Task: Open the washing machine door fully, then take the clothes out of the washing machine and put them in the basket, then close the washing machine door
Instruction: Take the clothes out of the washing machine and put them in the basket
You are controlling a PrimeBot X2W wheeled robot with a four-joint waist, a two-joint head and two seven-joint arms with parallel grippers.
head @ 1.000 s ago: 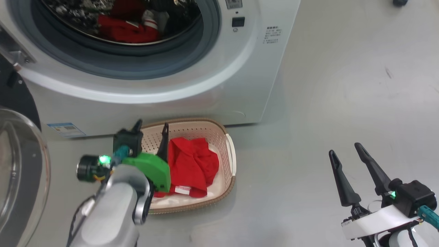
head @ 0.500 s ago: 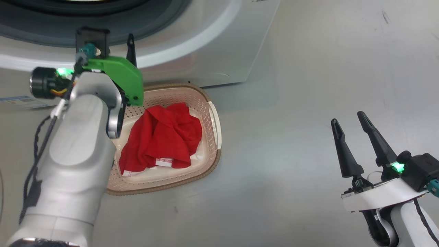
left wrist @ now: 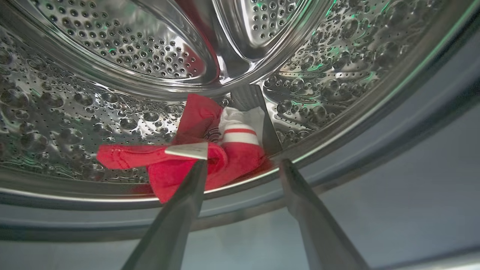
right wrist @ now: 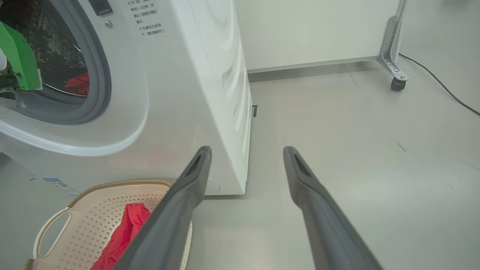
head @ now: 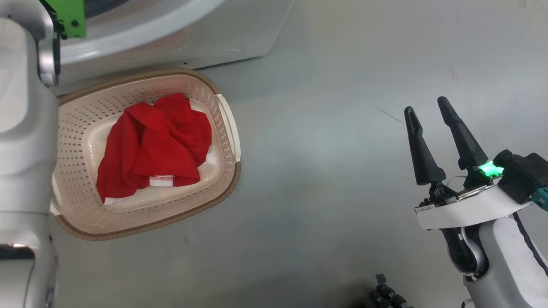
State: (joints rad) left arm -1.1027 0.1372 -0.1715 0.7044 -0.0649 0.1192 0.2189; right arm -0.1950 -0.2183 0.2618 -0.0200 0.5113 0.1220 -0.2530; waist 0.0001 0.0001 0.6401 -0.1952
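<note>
Inside the washing machine (right wrist: 195, 75), red clothes (left wrist: 172, 176) with white stripe trim lie at the front of the steel drum (left wrist: 75, 112). My left gripper (left wrist: 243, 162) is open at the drum mouth, fingers pointing at that pile with nothing between them. Whether they touch the fabric I cannot tell. One red garment (head: 145, 154) lies in the cream basket (head: 227, 128) on the floor before the machine. My right gripper (head: 426, 105) is open and empty, high over bare floor, right of the basket. The washing machine door is out of view.
My pale left forearm (head: 21, 128) rises along the basket's left side. Behind the machine stands a white panel on a metal leg with a caster (right wrist: 393, 75), and a black cable (right wrist: 442, 86) runs across the grey floor.
The head camera has tilted down and shifted. My left arm has moved from over the basket to the drum opening. The right gripper has lowered and shifted a little.
</note>
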